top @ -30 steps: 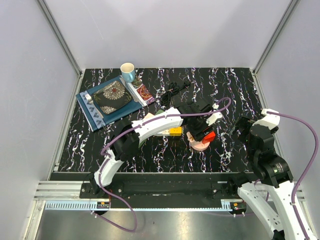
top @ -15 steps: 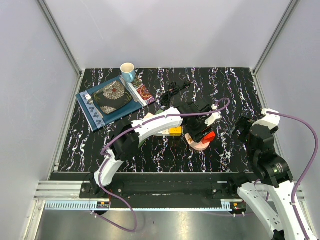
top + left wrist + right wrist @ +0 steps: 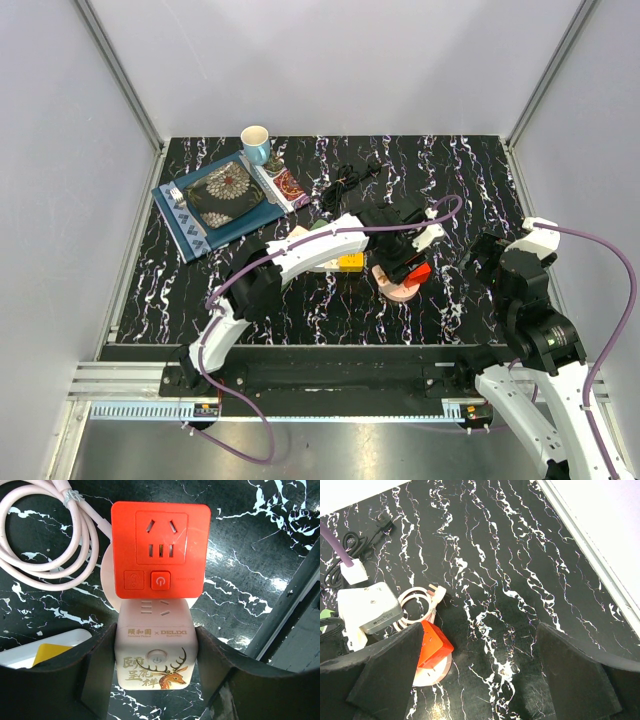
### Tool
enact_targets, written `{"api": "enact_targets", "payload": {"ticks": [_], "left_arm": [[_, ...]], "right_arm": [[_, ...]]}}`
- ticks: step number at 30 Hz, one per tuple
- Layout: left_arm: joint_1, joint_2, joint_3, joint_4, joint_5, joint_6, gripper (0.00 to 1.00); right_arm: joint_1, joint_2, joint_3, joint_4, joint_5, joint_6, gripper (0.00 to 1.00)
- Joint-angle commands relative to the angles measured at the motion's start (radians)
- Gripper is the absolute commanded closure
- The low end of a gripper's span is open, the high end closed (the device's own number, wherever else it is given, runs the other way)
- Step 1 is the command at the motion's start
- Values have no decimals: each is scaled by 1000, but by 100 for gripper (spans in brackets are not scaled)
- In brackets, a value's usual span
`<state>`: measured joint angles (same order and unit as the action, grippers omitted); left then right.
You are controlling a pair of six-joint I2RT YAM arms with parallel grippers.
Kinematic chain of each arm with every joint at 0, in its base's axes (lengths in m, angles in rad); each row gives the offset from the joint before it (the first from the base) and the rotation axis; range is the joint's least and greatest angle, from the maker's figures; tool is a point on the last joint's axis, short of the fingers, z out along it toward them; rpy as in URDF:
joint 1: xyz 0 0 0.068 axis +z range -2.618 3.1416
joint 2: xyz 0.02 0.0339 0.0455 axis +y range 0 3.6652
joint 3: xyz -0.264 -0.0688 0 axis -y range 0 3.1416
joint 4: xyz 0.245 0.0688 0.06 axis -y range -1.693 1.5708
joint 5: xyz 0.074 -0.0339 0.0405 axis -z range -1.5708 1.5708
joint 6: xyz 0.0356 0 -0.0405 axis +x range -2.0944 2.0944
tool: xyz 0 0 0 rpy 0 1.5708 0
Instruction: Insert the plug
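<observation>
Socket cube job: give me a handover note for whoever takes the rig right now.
Left claw: shut on the sides of the cube, which sits on the table.
Right claw: open, empty, over bare table to the right.
Plug: lies loose by the coiled cable.
Done: cube gripped.
Left: pick up the plug and insert it; the sockets in view are all empty.
</observation>
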<state>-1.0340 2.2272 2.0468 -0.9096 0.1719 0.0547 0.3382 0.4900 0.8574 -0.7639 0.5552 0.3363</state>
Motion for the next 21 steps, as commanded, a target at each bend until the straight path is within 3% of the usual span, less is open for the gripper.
{"api": "enact_targets", "payload": {"ticks": [1, 9, 21], "left_arm": [[-3, 52, 7, 29, -35, 8, 97], [-3, 72, -52, 57, -23, 10, 100], [-3, -113, -463, 287, -38, -52, 100]], "right_arm": [[-1, 4, 3, 37, -14, -11, 0], [-1, 12, 3, 40, -17, -10, 0], [-4, 16, -8, 52, -32, -6, 0]]}}
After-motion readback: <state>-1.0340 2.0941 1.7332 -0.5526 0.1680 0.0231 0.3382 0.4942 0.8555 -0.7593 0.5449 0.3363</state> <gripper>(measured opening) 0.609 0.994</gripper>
